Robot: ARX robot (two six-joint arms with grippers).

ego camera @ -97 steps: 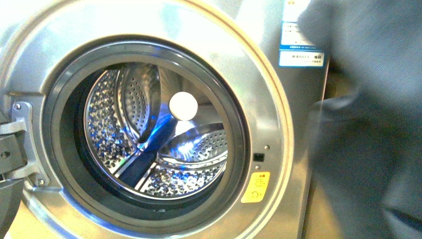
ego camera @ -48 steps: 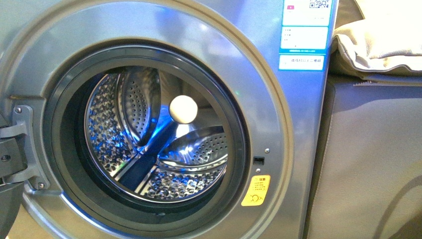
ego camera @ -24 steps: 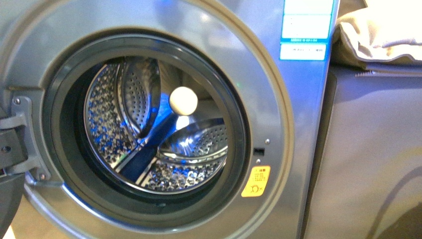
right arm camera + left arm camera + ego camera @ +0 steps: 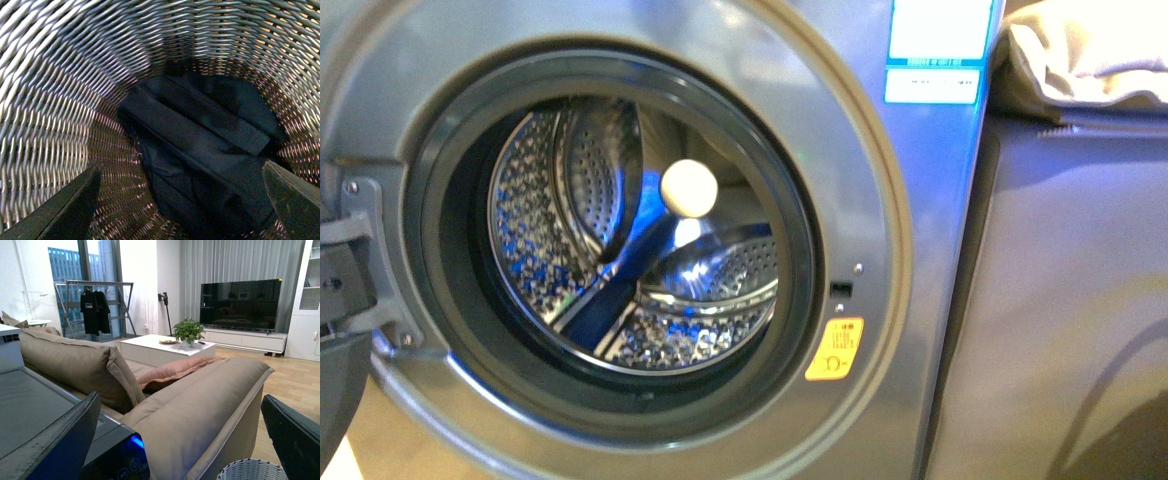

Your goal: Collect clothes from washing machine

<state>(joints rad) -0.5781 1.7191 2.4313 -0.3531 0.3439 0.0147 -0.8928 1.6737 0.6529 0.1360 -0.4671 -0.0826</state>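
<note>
The washing machine (image 4: 880, 200) fills the front view with its door swung open to the left. Its perforated drum (image 4: 535, 240) shows bare steel, blue reflections and a white round knob (image 4: 688, 188). No fabric shows in it. Neither gripper appears in this view. Dark navy clothes (image 4: 200, 145) lie folded at the bottom of the woven basket (image 4: 55, 100). My right gripper (image 4: 180, 210) hangs open above them, inside the basket, holding nothing. My left gripper (image 4: 175, 450) is open and empty over the machine's black top panel (image 4: 35, 405).
A beige sofa (image 4: 200, 410) stands beside the machine, with a cushion (image 4: 1090, 50) at the front view's top right. The basket's rim (image 4: 250, 471) shows below the sofa arm. A coffee table (image 4: 165, 347), a TV (image 4: 240, 302) and a clothes rack (image 4: 95, 307) stand farther off.
Dark fabric that covered the right of the front view two seconds ago is gone, baring the sofa side and cushion. The machine has drifted slightly upward in the picture.
</note>
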